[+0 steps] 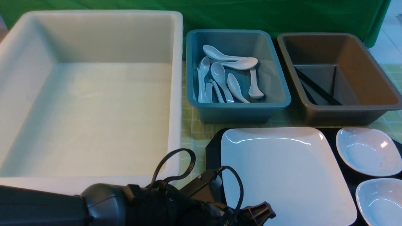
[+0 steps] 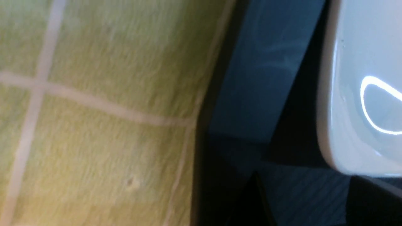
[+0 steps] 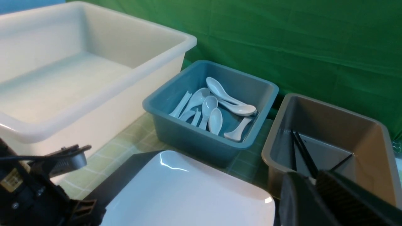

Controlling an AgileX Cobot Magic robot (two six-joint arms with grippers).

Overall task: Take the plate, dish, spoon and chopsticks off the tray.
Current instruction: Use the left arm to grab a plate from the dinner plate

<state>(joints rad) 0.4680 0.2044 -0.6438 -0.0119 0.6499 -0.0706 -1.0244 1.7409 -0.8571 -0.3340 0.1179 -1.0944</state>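
While the plate (image 1: 285, 172) is lying flat on the tray (image 1: 213, 153), filling most of its left part, the left arm is reaching in low from the near side. The left tool (image 1: 257, 215) is hanging right at the plate's near left corner. That placing is making sense: a flat, glossy plate is offering little hold from above, so the rim at a corner is likely the best purchase. The left wrist view is showing only the plate's edge and the tray's rim beside the green checked counter (image 1: 194, 131). From that I cannot tell whether the left tool is open or closed, nor whether it is touching the plate.

The right tool (image 3: 317, 194) is waiting off to the right, its fingers seemingly lying together with nothing between them, and it is not showing in the front view.

Two small dishes (image 1: 367, 150) are sitting on the tray to the right of the plate, apart from it. The spoons (image 1: 220, 75) are lying heaped in the blue bin (image 1: 238, 111) and the chopsticks (image 1: 317, 89) are leaning in the brown bin (image 1: 345, 113), so those two items are looking done. The white bin (image 1: 176, 94), standing to the left of the tray, is probably waiting for the plate, being the only one wide enough.
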